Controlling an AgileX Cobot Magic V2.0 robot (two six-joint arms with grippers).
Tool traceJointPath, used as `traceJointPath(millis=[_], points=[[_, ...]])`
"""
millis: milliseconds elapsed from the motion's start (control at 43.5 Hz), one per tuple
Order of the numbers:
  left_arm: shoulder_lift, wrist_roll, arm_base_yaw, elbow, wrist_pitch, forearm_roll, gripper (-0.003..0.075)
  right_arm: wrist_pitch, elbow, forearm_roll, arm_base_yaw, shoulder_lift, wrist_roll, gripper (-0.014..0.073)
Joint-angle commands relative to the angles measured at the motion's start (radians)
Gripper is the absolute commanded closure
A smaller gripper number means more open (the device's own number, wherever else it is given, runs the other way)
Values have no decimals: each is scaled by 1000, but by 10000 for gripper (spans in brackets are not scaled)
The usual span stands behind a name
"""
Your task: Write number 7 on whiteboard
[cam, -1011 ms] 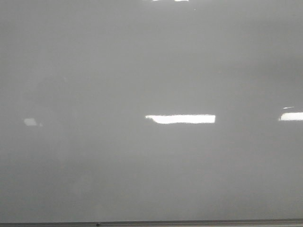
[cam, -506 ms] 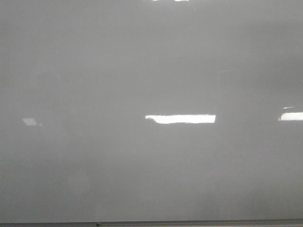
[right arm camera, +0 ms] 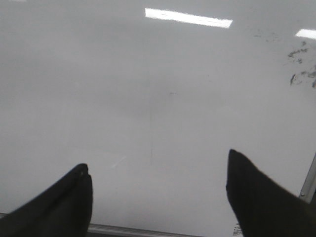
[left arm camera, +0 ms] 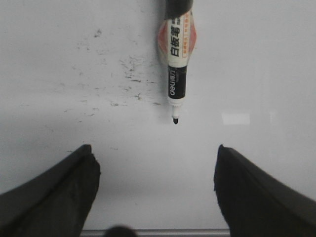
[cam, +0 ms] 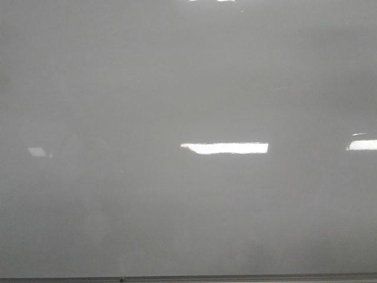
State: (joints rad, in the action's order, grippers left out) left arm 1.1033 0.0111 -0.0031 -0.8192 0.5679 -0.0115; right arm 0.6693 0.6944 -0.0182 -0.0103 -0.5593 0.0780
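The whiteboard (cam: 177,88) is glossy pale grey and fills the front view; no number 7 shows on it in any view. In the left wrist view a black and white marker (left arm camera: 176,54) with an orange label lies on the board (left arm camera: 256,59), uncapped, its tip pointing toward my left gripper (left arm camera: 154,158). That gripper is open and empty, a short way back from the marker tip. My right gripper (right arm camera: 158,173) is open and empty over bare board (right arm camera: 148,89). Neither gripper shows in the front view.
Faint black smudges (left arm camera: 126,74) mark the board beside the marker. More smudges (right arm camera: 302,64) lie at the far edge of the right wrist view. The thin metal board edge shows in the front view (cam: 235,277), the left wrist view (left arm camera: 163,231) and the right wrist view (right arm camera: 138,229).
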Motion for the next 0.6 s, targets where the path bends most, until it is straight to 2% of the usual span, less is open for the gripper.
traceJointPath(millis=[0,184,414,575], points=[[61,0,-11,-66,-84,-17,231,-84,28,-4,5,-10,9,13],[174,0,-37,-119,-113,-21,231,-84,28,-4,5,-10,9,13],[282,0,-46,-123,-264,-25,231,-84,28,-4,5,-10,9,13],[312,0,-46,-123,-305,-25,251,-84,28,-4,5,-10,9,13]])
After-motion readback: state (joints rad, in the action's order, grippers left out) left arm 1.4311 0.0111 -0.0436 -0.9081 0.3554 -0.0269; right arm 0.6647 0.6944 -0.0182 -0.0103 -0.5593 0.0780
